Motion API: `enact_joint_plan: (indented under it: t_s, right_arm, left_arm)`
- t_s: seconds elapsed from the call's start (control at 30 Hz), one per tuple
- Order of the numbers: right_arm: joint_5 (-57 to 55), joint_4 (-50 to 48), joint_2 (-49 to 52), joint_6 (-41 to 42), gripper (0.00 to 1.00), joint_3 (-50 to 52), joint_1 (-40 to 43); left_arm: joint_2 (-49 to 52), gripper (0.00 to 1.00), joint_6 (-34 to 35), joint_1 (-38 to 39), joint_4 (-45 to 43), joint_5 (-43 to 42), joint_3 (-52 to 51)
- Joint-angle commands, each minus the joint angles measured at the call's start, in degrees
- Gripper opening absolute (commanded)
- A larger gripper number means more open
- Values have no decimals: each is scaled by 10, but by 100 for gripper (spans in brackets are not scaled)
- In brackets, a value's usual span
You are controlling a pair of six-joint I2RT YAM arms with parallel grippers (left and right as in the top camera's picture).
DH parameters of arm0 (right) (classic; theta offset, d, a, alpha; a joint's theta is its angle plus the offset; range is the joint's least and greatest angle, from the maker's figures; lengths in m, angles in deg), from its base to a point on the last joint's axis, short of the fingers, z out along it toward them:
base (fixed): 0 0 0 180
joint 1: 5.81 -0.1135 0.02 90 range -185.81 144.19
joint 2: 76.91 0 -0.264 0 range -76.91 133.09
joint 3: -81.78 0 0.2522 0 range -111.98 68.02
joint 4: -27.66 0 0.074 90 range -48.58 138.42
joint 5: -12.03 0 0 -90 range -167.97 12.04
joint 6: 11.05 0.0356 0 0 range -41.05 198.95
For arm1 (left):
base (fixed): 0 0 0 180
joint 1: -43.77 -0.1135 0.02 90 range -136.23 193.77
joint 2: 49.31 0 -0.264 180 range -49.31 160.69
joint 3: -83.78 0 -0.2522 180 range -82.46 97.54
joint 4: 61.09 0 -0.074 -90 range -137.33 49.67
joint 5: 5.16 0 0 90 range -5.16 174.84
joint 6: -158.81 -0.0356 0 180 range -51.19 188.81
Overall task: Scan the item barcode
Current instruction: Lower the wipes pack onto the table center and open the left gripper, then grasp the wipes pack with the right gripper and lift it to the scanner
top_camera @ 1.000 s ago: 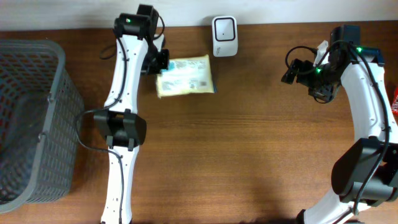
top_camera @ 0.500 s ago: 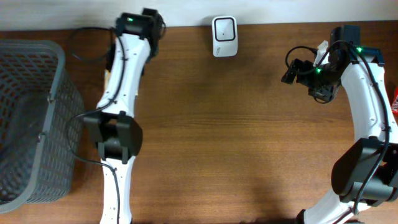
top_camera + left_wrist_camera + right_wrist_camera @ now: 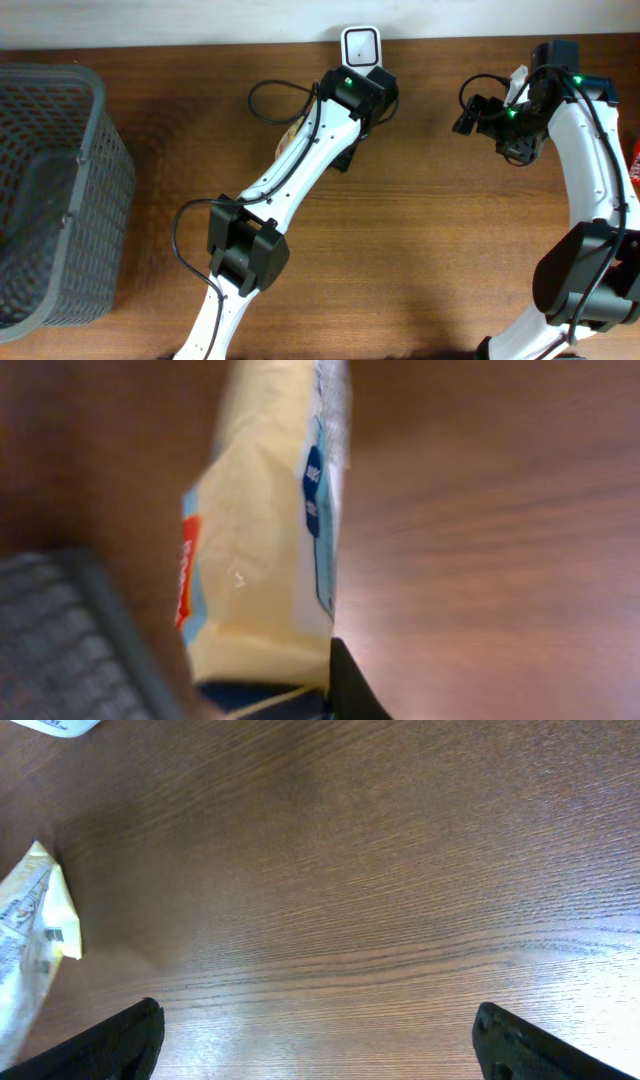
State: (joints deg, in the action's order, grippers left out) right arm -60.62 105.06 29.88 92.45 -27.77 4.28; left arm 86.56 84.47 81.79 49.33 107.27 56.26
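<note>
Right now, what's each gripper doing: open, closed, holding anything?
Left gripper: closed on the yellow packet.
Right gripper: jaws open, holding nothing.

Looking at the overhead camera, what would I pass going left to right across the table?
Grey mesh basket → yellow packet, mostly hidden → white scanner → right gripper, open.

dark brown wood-grain bench [image 3: 420, 250], kinda glossy in spots. a grey mesh basket [image 3: 50, 190] sits on it at the left edge, and a small white scanner [image 3: 361, 45] sits at the far edge, roughly mid-bench. something red [image 3: 635, 160] pokes in at the right edge
</note>
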Motion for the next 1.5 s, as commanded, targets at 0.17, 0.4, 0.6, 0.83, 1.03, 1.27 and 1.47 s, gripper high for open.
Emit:
enact_joint_plan:
  t_s: [0.17, 0.4, 0.6, 0.83, 1.03, 1.27, 1.47]
  right_arm:
    - [-7, 0, -4, -2, 99, -9, 1]
    - [-7, 0, -4, -2, 99, -9, 1]
    - [-7, 0, -4, -2, 99, -9, 1]
    - [-7, 0, -4, -2, 99, -9, 1]
    - [-7, 0, -4, -2, 99, -9, 1]
    - [-7, 0, -5, -2, 99, -9, 1]
    - [-7, 0, -4, -2, 99, -9, 1]
  left_arm:
    - [-77, 9, -64, -16, 1, -369, 19]
    - [-137, 24, -61, -101, -10, -287, 42]
    - [-137, 5, -12, -90, -155, -295, -253]
    - [-137, 0, 142, -74, -500, -368, -532]
    - [-139, 0, 302, -58, -718, -446, -546]
    - [-235, 28, 238, -135, -615, -226, -484]
    - [-225, 99, 203, -255, -516, -192, -489]
